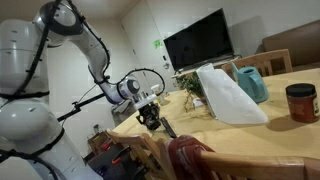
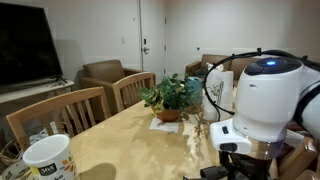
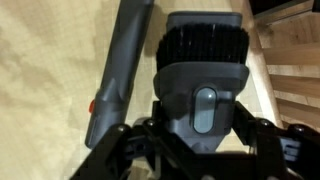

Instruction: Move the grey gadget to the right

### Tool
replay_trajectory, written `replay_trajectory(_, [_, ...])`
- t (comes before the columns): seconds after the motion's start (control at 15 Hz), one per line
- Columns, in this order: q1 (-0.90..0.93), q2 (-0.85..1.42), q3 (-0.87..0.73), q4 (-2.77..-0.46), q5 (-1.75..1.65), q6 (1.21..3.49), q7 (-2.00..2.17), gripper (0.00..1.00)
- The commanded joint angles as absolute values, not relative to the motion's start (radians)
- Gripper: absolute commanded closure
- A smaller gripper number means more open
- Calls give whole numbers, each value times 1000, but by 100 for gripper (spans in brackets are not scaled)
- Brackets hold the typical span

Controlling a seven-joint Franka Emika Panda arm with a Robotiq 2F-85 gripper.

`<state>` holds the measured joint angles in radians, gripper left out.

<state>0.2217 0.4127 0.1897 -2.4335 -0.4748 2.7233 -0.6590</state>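
We see the white robot arm (image 1: 30, 90) filling the left side of an exterior view, and its rounded body (image 2: 265, 95) fills the right side of the opposite one. The pale wooden table (image 1: 262, 138) takes up the lower right there, and it runs across the bottom of the picture (image 2: 120, 140) from the opposite camera.

A black television (image 1: 198, 42) sits at upper centre. Two wooden chairs (image 2: 60, 118) stand at the table's far edge at lower left, with a brown armchair (image 2: 105, 73) behind them.

On the table a white bag (image 1: 230, 95) stands right of centre. A teal container (image 1: 252, 82) is just behind it and a red-brown jar (image 1: 301, 102) is at the right edge. A potted plant (image 2: 172, 95) stands at mid-frame, and a white mug (image 2: 48, 158) sits in the lower left corner.

The gripper (image 1: 150, 117) hangs low over the table's near edge, just left of centre. In the wrist view the gripper (image 3: 203, 140) enters from the bottom. Its jaws are drawn in on the grey gadget (image 3: 205, 90), which fills the centre of the frame with its black ribbed end toward the top. A slimmer grey bar (image 3: 120, 65) with a small orange mark lies on the table just left of it. We cannot tell whether the two touch.
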Motion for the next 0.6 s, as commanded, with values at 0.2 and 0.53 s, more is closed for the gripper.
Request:
replay_trajectory(0.2, [212,406,225,-2428,-471,2709,-675,57])
replay_trajectory(0.53, [208,413,232,-2412,-468,2696,-683,57])
